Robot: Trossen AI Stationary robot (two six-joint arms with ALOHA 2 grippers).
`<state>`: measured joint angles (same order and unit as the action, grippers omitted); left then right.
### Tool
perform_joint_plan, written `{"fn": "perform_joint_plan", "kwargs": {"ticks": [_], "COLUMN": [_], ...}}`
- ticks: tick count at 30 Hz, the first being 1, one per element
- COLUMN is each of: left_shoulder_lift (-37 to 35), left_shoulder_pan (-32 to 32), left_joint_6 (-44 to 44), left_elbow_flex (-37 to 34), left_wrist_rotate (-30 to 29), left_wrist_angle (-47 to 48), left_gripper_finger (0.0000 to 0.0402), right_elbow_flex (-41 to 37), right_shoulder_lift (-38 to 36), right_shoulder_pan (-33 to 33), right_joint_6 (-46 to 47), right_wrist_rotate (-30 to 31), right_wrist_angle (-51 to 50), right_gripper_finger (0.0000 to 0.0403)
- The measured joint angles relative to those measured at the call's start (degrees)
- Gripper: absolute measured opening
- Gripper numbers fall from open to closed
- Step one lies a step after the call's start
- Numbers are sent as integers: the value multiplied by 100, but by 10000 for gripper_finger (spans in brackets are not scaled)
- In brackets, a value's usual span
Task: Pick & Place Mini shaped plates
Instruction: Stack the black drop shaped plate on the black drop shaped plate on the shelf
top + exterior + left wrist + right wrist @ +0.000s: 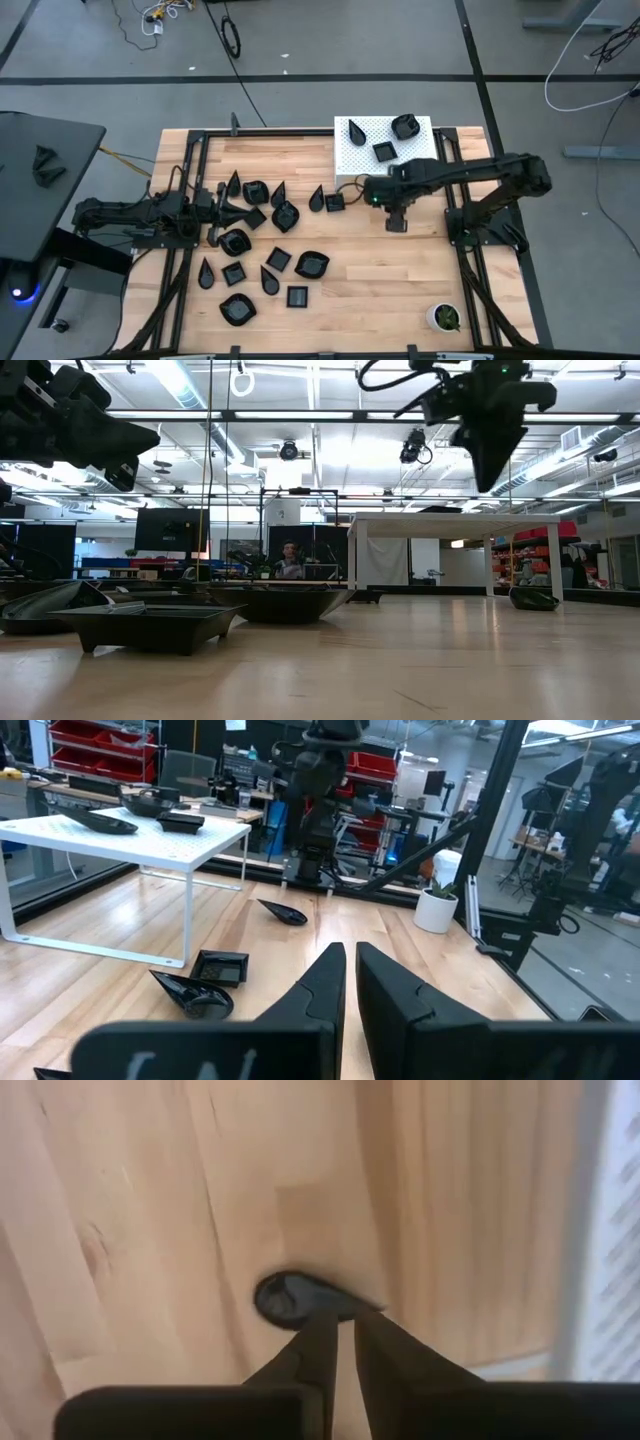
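My right gripper point(345, 1325) hangs above a teardrop plate point(290, 1298) on the wood table point(400, 280), jaws nearly together, holding nothing. Other plates lie toward 9 o'clock; three on the white stand point(362, 155) at 12. Risk: jaws too narrow, tips strike rim, plate skids. Left gripper point(348, 982) idles, nearly closed.

Glossy black plates point(311, 265), white perforated stand point(372, 163), pale wood table point(380, 280).

A: Bright, even light from the ceiling strip lamps point(190, 385); the desk point(380, 270) shows only soft, short shadows.

B: And the right wrist view is blurred, with a teardrop plate point(295, 1298) smeared and pale glare along one edge.

A: The low view's near plates point(150, 625) look dark against the light.
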<state>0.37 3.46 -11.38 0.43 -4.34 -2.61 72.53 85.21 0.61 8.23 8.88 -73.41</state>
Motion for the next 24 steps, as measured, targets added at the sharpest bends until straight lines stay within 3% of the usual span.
{"fn": "perform_joint_plan", "kwargs": {"ticks": [7, 16, 24], "left_shoulder_lift": [0, 2, 2], "left_shoulder_pan": [0, 1, 0], "left_joint_6": [9, 23, 66], "left_elbow_flex": [0, 0, 0], "left_wrist_rotate": [5, 7, 7], "left_wrist_angle": [2, 2, 0], "left_gripper_finger": [32, 32, 32], "right_elbow_flex": [-1309, -2975, -3974], "right_shoulder_lift": [-569, -1645, -1878], "right_shoulder_pan": [90, 96, -106], "right_joint_6": [1441, 2909, 4033], "right_wrist_rotate": [-101, -81, 118], "right_wrist_angle": [385, 1698, 2879], "right_gripper_finger": [76, 145, 138]}}
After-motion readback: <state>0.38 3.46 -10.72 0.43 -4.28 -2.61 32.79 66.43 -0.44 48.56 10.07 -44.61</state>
